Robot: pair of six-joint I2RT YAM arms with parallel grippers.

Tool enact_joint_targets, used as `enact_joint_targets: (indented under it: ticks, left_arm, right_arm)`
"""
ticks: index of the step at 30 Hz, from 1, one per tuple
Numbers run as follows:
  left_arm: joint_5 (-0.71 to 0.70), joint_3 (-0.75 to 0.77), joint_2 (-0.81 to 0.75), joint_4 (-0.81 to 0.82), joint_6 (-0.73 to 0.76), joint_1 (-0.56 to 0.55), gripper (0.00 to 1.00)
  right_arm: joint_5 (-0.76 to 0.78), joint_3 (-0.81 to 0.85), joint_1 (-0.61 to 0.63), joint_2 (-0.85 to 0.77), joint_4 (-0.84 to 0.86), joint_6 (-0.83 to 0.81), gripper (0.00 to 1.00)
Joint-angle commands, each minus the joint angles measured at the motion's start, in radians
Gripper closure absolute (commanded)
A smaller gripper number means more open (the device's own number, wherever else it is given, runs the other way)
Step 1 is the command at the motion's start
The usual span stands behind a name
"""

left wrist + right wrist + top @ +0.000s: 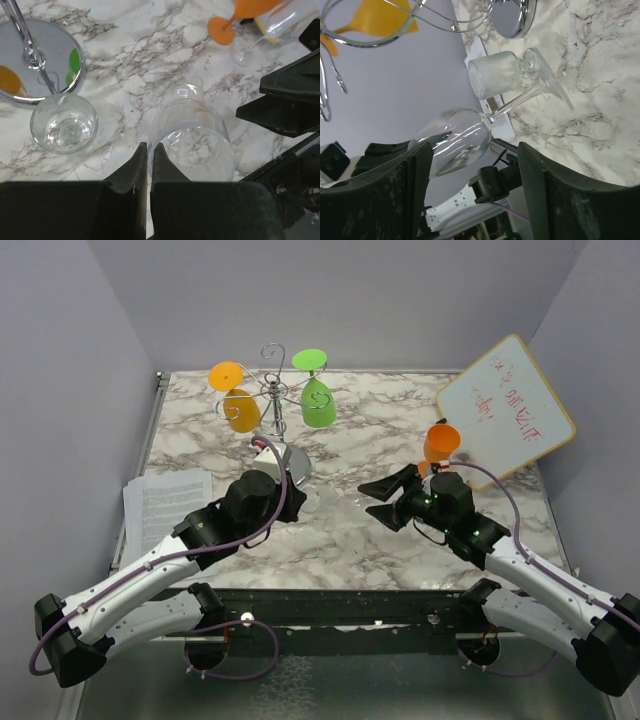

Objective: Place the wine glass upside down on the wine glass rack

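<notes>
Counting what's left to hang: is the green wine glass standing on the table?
No, the green wine glass hangs upside down from an arm of the wine glass rack, opposite an orange wine glass.

Top cam: high, near edge, sees whole table [200,440]. Left wrist: close, looking down. Right wrist: low, rolled, facing left. Both share wine glass [195,145], rack base [55,50].

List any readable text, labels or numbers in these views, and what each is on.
Whiteboard: red handwriting, tilted and blurred, so not readable.
Paper sheet: lines of black print, too small to read.
Nothing else in any of the three views shows lettering, a brand or a number.
</notes>
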Motion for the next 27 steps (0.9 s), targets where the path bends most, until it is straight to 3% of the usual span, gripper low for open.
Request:
enact_joint_targets:
  ticks: [1, 7, 14, 27]
  left_arm:
    - [-0.079, -0.022, -0.004, 0.257, 0.001, -0.032, 1.0]
    - [-0.106, -0.083, -0.015, 0.427, -0.01, -0.07, 1.0]
    - [-0.125, -0.153, -0.033, 0.583, -0.016, -0.099, 1.0]
    - [-0.177, -0.157, -0.001, 0.655, 0.015, -0.127, 1.0]
  right_arm:
    - [0.1, 0.013, 0.006, -0.036, -0.043, 0.179, 0.26]
    - [0.172, 0.014, 0.005, -0.057, -0.05, 0.305, 0.27]
    - [0.182, 0.069, 0.005, -0.019, -0.044, 0.337, 0.31]
    - [0.128, 0.064, 0.005, 0.063, 0.085, 0.394, 0.38]
